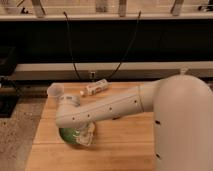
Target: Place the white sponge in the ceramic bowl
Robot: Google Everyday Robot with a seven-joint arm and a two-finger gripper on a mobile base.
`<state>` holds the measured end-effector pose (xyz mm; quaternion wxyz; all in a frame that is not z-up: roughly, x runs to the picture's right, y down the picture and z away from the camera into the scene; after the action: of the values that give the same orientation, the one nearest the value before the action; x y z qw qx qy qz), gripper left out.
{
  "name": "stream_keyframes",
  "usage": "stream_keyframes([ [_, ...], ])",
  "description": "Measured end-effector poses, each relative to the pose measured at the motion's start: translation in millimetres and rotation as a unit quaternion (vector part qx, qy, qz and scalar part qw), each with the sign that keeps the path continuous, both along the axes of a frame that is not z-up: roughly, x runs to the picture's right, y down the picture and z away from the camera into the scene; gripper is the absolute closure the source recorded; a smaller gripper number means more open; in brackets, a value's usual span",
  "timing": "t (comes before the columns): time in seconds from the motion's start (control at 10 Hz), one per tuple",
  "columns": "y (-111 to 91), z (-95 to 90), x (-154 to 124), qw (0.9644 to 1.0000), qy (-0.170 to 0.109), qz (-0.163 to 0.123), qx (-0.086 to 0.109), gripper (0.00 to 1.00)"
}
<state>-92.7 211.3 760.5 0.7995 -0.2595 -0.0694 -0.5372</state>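
Note:
The green ceramic bowl (66, 134) sits near the front left of the wooden table, mostly covered by my arm. My gripper (85, 136) hangs from the wrist right over the bowl's right part, down at its rim. The white sponge shows under my gripper, at the bowl's right part. The white arm stretches from the lower right across the table to the bowl.
A translucent white cup (55, 91) stands at the back left of the wooden table (120, 145). A white tube-like bottle (95, 88) lies at the back edge. Two black cables hang behind it. A dark shelf runs along the back.

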Motion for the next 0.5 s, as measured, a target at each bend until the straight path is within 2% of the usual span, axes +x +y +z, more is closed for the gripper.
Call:
stream_keyframes([
  [0.3,-0.9,0.0,1.0,1.0000,-0.003,-0.001,0.003,0.86],
  [0.5,-1.2,0.5,1.9,1.0000,-0.005,-0.003,0.004,0.91],
])
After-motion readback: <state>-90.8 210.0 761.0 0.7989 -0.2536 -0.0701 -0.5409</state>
